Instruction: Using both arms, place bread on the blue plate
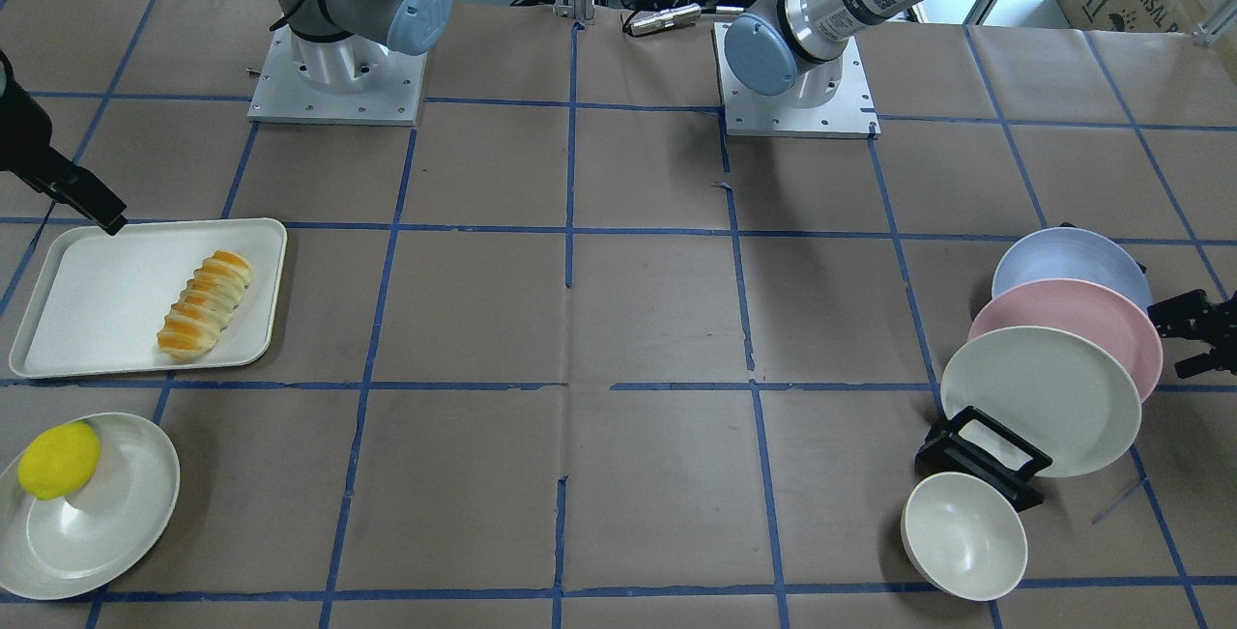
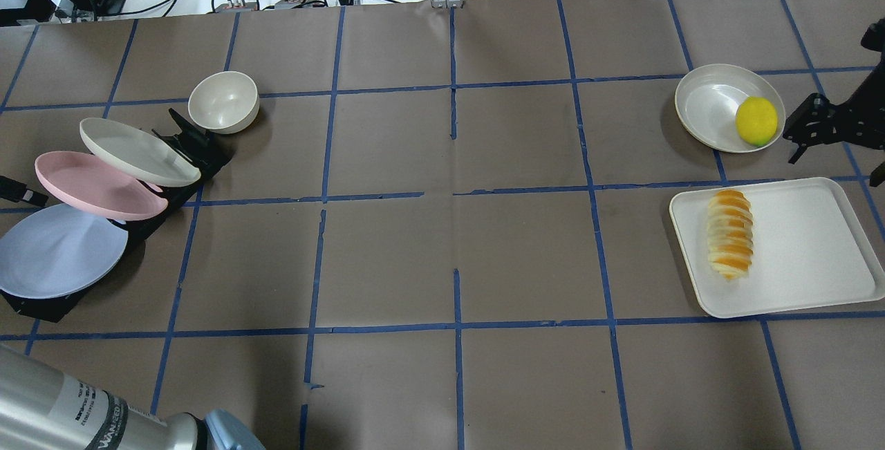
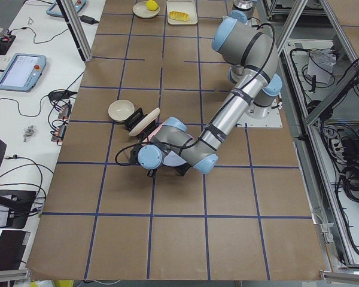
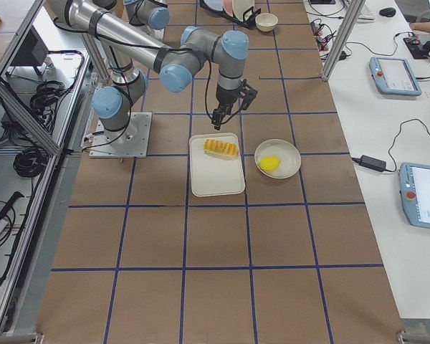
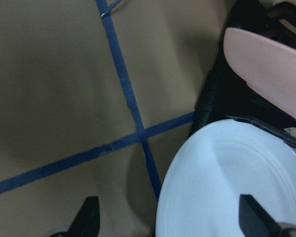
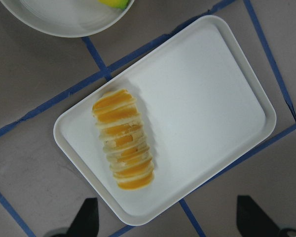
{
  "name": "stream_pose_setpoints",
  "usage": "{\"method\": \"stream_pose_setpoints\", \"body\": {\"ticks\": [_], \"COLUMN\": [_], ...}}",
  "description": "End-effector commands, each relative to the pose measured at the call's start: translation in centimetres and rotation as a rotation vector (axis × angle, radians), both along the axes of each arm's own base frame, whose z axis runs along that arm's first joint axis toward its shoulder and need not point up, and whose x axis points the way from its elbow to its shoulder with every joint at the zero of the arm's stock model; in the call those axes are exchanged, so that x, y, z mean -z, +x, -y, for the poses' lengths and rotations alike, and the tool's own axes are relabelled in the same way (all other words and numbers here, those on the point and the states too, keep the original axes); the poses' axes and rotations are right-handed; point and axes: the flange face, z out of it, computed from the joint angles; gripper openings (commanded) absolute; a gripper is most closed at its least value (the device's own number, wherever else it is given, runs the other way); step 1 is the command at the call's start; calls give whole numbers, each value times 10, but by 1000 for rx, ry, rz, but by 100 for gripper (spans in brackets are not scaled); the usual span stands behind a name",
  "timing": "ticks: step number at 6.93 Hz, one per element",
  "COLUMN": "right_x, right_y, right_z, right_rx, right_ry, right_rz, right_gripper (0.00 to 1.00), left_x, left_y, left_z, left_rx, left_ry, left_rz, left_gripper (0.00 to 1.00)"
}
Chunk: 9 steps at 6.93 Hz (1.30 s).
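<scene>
**Bread (image 2: 731,233) on the white tray (image 2: 809,249) at the right, blue plate (image 2: 55,249) racked at the left; left gripper (image 5: 170,224) and right gripper (image 6: 170,224) both spread wide, holding nothing.**

Seen from overhead, the bread lies crosswise on the tray's left part, well apart from the blue plate. That plate leans in the black rack (image 2: 200,149) as the nearest of three. The pink plate (image 2: 90,184) and a cream plate (image 2: 135,149) stand beyond it, and a cream bowl (image 2: 223,101) sits on the table (image 2: 456,160) at the rack's far end. The right gripper hangs above the tray, fingers (image 6: 87,219) wide, with the bread below in its wrist view. The left gripper sits low by the blue plate with the plate's rim between its fingers (image 5: 87,219); I cannot tell whether they touch it. Beyond the tray, a yellow lemon-like object (image 2: 756,120) rests in a second cream plate (image 2: 712,101).
</scene>
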Motion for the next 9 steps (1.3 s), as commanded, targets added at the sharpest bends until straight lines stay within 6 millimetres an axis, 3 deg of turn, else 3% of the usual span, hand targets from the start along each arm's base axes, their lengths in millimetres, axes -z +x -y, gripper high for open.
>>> {"method": "stream_pose_setpoints", "body": {"ticks": [1,3,7,8,9], "right_x": [51,102,139,149,158], "right_y": [7,4,12,9,9], "right_z": [-13,-2,14,18,18], "right_rx": [52,5,-44,-53,-54], "right_ry": [-50,-55,-69,-83,-71], "right_rz": [-18,-16,73,64,67], "right_gripper": [98,97,93,93,93], "left_x": [15,20,35,34,32], "left_y": [-2,0,8,15,23], "left_z": [1,-5,-15,-20,-26], "left_rx": [-4,-12,10,-2,-12], "left_ry": [-6,9,98,97,95], "left_rz": [-27,-33,10,11,13], "left_gripper": [100,100,100,90,69]}}
